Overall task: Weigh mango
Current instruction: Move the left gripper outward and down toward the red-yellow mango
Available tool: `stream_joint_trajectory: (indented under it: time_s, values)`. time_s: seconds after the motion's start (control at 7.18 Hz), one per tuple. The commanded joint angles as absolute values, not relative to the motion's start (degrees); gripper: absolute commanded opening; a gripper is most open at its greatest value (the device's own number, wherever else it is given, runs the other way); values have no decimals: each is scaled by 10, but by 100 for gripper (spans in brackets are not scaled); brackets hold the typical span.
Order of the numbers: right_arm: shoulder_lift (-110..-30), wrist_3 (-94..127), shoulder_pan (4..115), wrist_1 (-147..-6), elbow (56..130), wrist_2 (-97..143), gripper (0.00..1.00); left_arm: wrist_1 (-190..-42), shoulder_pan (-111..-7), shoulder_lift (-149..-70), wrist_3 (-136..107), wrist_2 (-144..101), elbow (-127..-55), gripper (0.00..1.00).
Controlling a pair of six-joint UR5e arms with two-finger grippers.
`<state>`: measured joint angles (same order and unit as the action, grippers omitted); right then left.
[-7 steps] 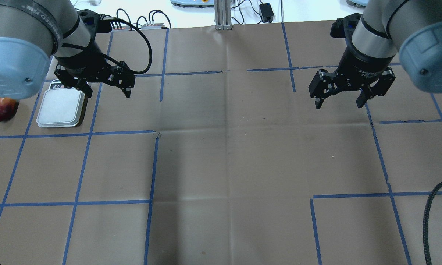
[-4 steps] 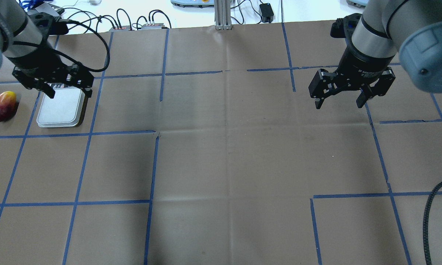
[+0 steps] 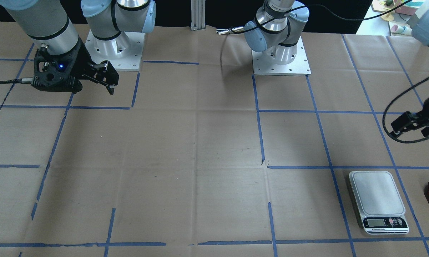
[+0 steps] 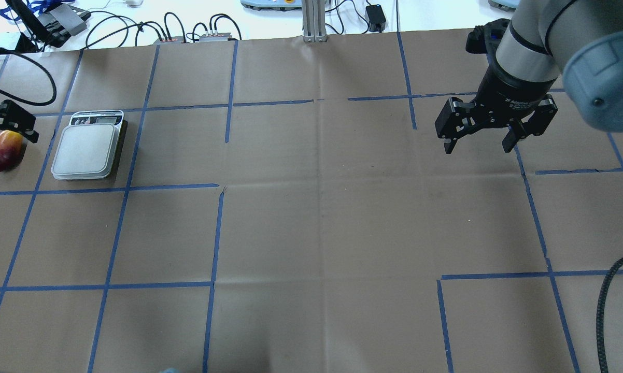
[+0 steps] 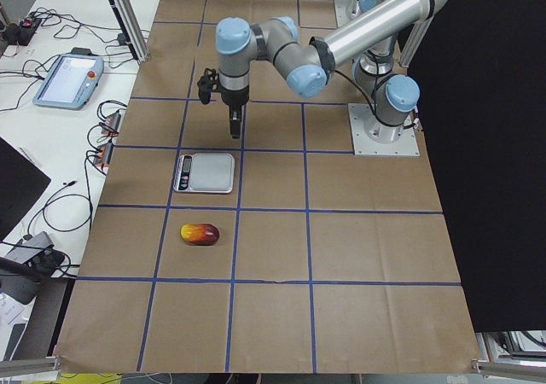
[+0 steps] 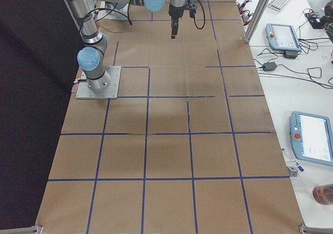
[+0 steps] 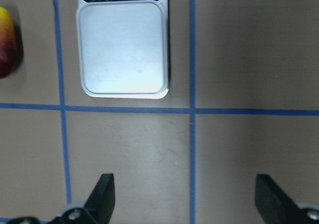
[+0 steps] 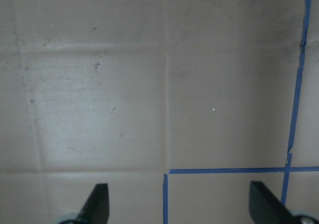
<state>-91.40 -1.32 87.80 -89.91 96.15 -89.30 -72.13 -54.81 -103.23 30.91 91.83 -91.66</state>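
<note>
the mango [image 4: 3, 150] lies on its side on the brown paper table [image 4: 311, 217], far over on the robot's left. it is dark red at one end and yellow at the other. the yellow end points away from the robot. the mango is beside the scale [image 4: 86, 150], not on it - a blue tape line [image 4: 42, 160] runs between the two, and they do not touch.

the scale is flat and white with a square top. its little screen and buttons [image 3: 385, 223] are on the side away from the robot, the same way the yellow end of the mango points.

the left gripper [image 7: 187, 196] hangs up in the air over this corner of the table. its two fingers [image 7: 103, 191] are spread wide apart and hold nothing. its wrist camera looks down on the scale, with the mango just peeking in at the edge. in the overhead view only part of this gripper shows, at the left edge near the mango.

the right gripper [image 4: 477, 147] is well apart from all this - over on the other side of the table. it hangs above bare paper and blue lines. its fingers are spread wide too, and it holds nothing.
</note>
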Motion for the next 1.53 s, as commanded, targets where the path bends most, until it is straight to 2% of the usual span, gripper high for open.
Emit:
stream_joint_trajectory:
  time_s: [0.0,0.28,0.42,0.56,1.39]
  values:
    - [-914,-13,878,-899,962,-893,100,-684,-495,-1146,361,914,-836,100]
    - [-914,-13,878,-899,962,-893,100,-689,-473,-1275,382,912,-693,100]
    - [-914,-13,878,-899,962,-893,100,-686,-464,-1329,381,890,-648,100]
    - [-914,-13,878,-899,962,-893,100,-684,-443,-1364,381,829,-628,100]
    - [-914,-13,878,-899,962,-893,100,-677,-442,-1393,381,838,-630,99]
